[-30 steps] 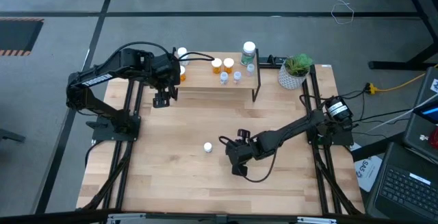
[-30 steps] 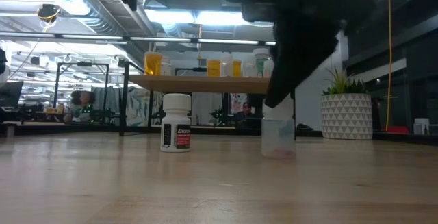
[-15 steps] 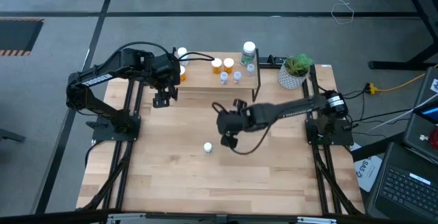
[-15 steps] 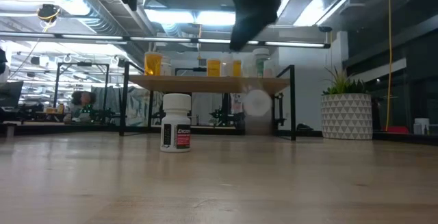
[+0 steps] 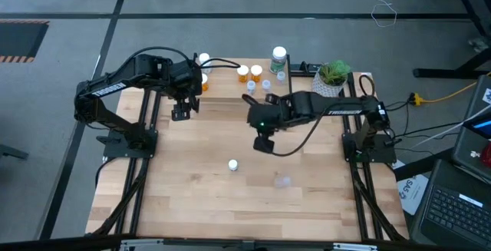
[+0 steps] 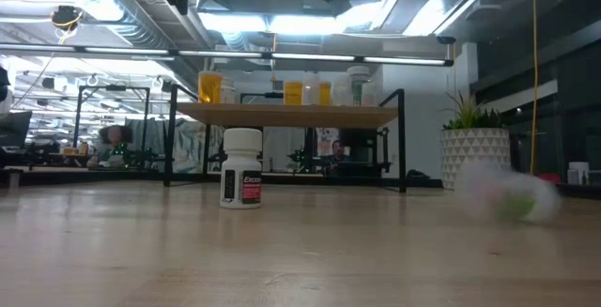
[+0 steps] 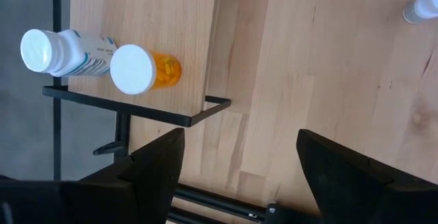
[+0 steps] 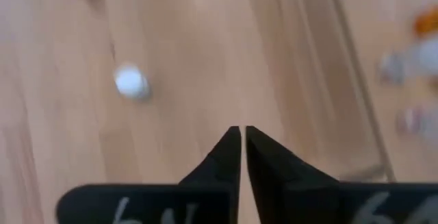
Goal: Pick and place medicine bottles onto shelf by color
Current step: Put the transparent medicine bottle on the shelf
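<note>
My right gripper hangs shut and empty over the table's middle, in front of the shelf; its fingertips meet. A small clear bottle shows blurred on the tabletop toward the near right, also in the low view. A white bottle stands upright on its base. On the shelf stand orange bottles, tiny clear bottles and a green-labelled bottle. My left gripper waits open by the shelf's left end, where a white bottle and an orange bottle stand.
A white pot with a green plant stands at the far right corner beside the shelf. Black frame rails run along the table's left and right sides. Cables hang from the right arm. Bare wood lies along the near edge.
My right gripper has risen from the table's near middle and swung toward the far edge, up to the shelf front. The clear bottle it carried has come out of it in mid-air, fallen, and now moves blurred on the tabletop toward the near right.
</note>
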Motion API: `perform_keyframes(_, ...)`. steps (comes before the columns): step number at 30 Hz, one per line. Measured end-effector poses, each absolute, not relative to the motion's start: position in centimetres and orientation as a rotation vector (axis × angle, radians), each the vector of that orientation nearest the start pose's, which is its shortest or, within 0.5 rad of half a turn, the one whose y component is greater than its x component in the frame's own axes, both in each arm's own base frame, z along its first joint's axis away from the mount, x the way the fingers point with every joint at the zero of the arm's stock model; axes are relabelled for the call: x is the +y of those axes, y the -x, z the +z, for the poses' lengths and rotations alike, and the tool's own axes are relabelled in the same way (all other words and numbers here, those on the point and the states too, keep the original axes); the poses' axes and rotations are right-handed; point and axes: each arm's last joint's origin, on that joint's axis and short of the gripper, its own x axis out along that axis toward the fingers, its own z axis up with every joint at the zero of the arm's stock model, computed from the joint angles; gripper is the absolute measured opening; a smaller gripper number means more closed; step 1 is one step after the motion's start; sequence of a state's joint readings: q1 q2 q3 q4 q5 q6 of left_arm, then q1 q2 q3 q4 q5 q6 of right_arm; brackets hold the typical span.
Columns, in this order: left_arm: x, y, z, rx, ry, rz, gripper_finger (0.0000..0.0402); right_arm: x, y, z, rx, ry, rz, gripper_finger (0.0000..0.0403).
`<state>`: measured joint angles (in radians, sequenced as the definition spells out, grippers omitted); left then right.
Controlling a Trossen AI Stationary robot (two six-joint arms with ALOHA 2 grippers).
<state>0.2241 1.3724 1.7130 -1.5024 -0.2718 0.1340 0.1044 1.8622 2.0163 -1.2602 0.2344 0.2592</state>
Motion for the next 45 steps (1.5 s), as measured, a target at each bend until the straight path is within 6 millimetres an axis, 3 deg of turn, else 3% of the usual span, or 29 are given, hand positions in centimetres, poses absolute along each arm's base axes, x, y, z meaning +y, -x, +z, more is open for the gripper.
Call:
perform_keyframes(6, 5.6, -20.9, 41.3, 1.201, -0.125, 0.372, 0.0279, 4.8, -33.9, 34.7, 1.379, -0.177, -0.427, 0.0053)
perform_keyframes(12, 5.6, -20.9, 41.3, 1.201, -0.126, 0.371, 0.0279, 10.7, -33.2, 32.0, 1.441, -0.258, -0.230, 0.0067)
perform_keyframes(17, 5.6, -20.9, 41.3, 1.201, -0.127, 0.370, 0.0279, 15.1, -30.9, 29.0, 1.530, -0.275, -0.291, 0.0091)
perform_keyframes(22, 5.6, -20.9, 41.3, 1.200, -0.127, 0.371, 0.0279, 17.9, -29.2, 25.0, 1.571, -0.249, -0.276, 0.0130)
perform_keyframes(29, 5.6, -20.9, 41.3, 1.200, -0.127, 0.371, 0.0279, 18.3, -29.0, 20.0, 1.528, -0.212, -0.161, 0.0196)
perform_keyframes(37, 5.6, -21.0, 41.3, 1.195, -0.125, 0.372, 0.0279, 17.4, -30.4, 18.8, 1.425, -0.232, -0.096, 0.0251)
perform_keyframes(45, 5.6, -21.0, 41.3, 1.192, -0.124, 0.374, 0.0279, 16.2, -31.4, 17.0, 1.418, -0.312, -0.167, 0.0266)
